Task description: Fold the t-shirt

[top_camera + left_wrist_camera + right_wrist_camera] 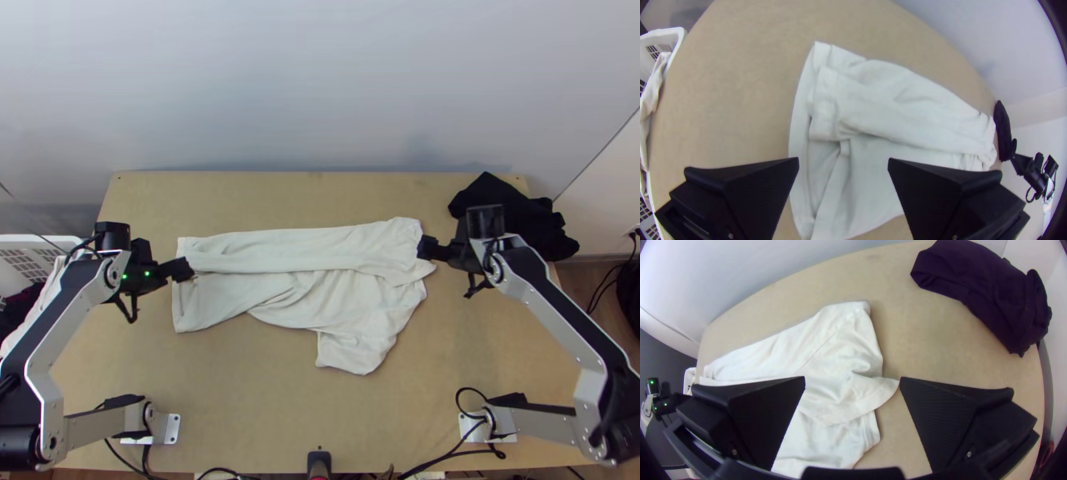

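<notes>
The white t-shirt (pixel 312 272) lies across the table's middle, its far side folded over in a long strip, a sleeve part sticking out toward the near edge. At its left end my left gripper (pixel 186 270) hangs over the hem; in the left wrist view the left gripper (pixel 843 164) is open above the cloth (pixel 907 106). Over the shirt's right end is my right gripper (pixel 424 248); the right wrist view has the right gripper (pixel 852 382) with fingers wide apart above the shirt's corner (pixel 840 346). Neither holds cloth.
A dark bunched cloth (pixel 516 216) lies at the table's far right corner. A white basket (pixel 28 260) with cloth in it stands off the left edge. Bare wooden table (pixel 264 400) lies between the shirt and the near edge.
</notes>
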`<state>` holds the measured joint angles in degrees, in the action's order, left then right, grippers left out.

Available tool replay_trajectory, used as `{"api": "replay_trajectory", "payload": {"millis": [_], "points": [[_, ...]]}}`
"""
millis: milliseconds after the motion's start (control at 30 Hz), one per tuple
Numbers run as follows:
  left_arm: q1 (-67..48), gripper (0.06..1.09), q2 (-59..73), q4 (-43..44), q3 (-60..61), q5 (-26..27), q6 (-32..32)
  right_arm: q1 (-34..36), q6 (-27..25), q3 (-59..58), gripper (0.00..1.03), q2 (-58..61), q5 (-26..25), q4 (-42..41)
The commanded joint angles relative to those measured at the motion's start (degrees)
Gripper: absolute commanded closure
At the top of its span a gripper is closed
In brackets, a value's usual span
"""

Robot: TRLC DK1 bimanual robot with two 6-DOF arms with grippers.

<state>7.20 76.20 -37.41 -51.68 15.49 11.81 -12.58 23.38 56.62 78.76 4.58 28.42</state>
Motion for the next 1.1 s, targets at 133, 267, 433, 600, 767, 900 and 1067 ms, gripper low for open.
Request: {"api": "replay_trajectory", "payload": {"millis": [133,267,433,600,767,900,1067], "points": [[-1.4,0.18,-6.7,-12.3,4.0,0.1,-8.2,-0.8,1.8,3.4,0.04,-8.4,0.1,8.8],[-3.4,0.20,-7.7,-11.7,8.1,-3.3,-9.6,-1.3,1.7,3.3,0.04,-10.3,0.1,11.1],[-4.1,0.20,-8.1,-8.9,11.8,-5.6,-10.2,-1.7,1.7,3.2,0.04,-11.9,0.3,13.1],[-4.6,0.30,-7.6,-6.6,13.2,-6.4,-10.0,-3.0,1.8,2.4,0.04,-12.6,1.0,14.7],[-4.9,0.38,-6.2,-5.1,13.9,-6.9,-9.6,-4.6,1.7,2.2,0.04,-12.6,1.7,15.8],[-5.9,0.52,-6.4,-2.8,15.1,-7.2,-9.4,-5.4,1.7,1.7,0.04,-12.6,2.2,16.1],[-6.2,0.80,-6.2,-2.1,15.7,-7.4,-9.6,-7.4,1.1,1.4,0.04,-12.6,4.2,18.2]]}}
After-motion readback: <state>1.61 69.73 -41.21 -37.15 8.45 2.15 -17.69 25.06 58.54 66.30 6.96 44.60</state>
